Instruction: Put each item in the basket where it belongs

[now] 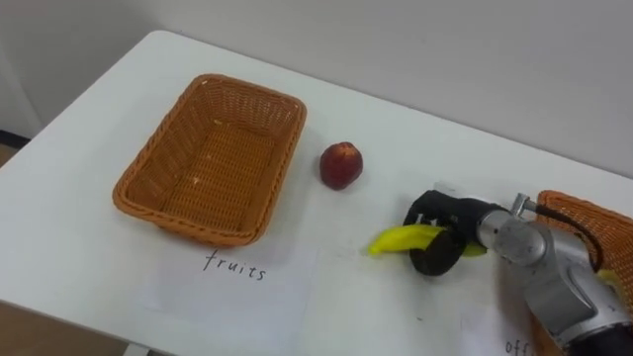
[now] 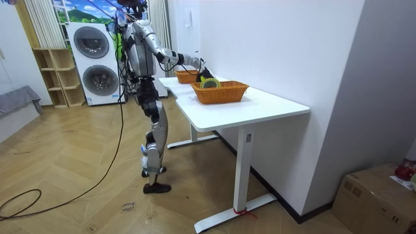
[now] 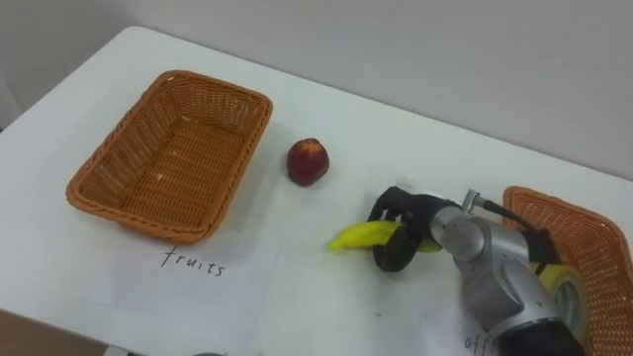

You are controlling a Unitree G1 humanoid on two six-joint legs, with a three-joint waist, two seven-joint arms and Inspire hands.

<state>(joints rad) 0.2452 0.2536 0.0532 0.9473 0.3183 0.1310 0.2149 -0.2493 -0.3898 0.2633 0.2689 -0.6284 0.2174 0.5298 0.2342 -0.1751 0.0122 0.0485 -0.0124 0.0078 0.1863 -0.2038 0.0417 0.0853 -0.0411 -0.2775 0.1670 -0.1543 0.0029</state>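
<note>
A yellow banana (image 1: pixel 404 239) (image 3: pixel 361 235) lies across the white table (image 1: pixel 89 257), and my right hand (image 1: pixel 442 230) (image 3: pixel 406 228) has its fingers curled round its right half. A red apple (image 1: pixel 340 165) (image 3: pixel 308 161) rests on the table to the banana's upper left. The wicker fruit basket (image 1: pixel 129 188) (image 3: pixel 87 178) stands empty at the left, above a paper sheet marked "fruits" (image 1: pixel 235 267). A second wicker basket (image 1: pixel 603 222) (image 3: pixel 588 237) sits at the right edge behind my right arm, with a yellow-green tape roll (image 3: pixel 560 287) inside. In the room view I stand at the table's long side, right arm (image 2: pixel 174 58) stretched over it.
The table's far edge runs along a white wall. A paper label lies under my right arm near the right basket. The room view holds two stacked washing machines (image 2: pixel 95 62), a shelf (image 2: pixel 55 78), and a cardboard box (image 2: pixel 377 195) on the floor.
</note>
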